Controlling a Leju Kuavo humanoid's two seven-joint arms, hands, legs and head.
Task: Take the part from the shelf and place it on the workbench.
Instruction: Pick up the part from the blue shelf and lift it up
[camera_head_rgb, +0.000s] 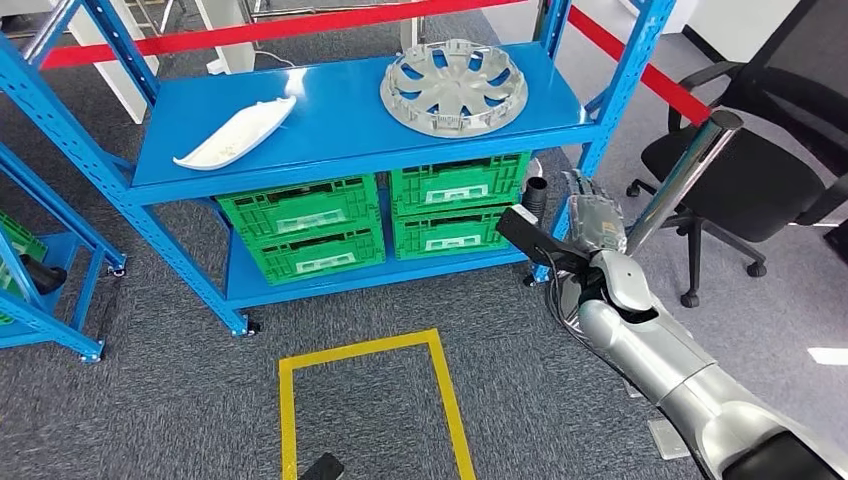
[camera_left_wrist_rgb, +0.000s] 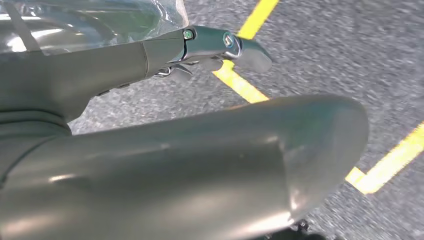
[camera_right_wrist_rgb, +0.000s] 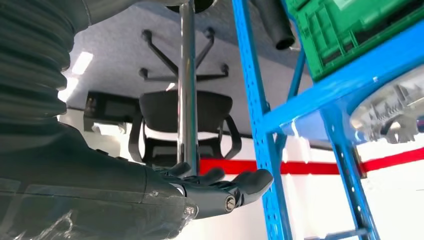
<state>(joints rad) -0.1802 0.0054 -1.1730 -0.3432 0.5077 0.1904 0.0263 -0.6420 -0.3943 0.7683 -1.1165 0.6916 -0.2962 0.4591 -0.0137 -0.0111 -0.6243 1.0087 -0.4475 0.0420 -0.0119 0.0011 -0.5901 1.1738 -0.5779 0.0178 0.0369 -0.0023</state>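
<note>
My right hand (camera_head_rgb: 597, 218) is raised beside the shelf's right post and is open beside a shiny chrome rod (camera_head_rgb: 690, 170), which slants up and to the right. From the right wrist, the rod (camera_right_wrist_rgb: 187, 85) shows behind the open fingers (camera_right_wrist_rgb: 215, 190). On the blue shelf top (camera_head_rgb: 340, 140) lie a grey wheel cover (camera_head_rgb: 455, 85) at the right and a curved white panel (camera_head_rgb: 237, 132) at the left. The wheel cover's rim (camera_right_wrist_rgb: 395, 110) also shows in the right wrist view. My left hand (camera_left_wrist_rgb: 165, 160) hangs over the carpet, fingers apart and holding nothing.
Green crates (camera_head_rgb: 300, 225) fill the lower shelf level. A black office chair (camera_head_rgb: 760, 170) stands to the right, close behind the rod. Yellow floor tape (camera_head_rgb: 440, 380) marks a rectangle on the grey carpet in front. Another blue rack (camera_head_rgb: 40, 250) stands at the left.
</note>
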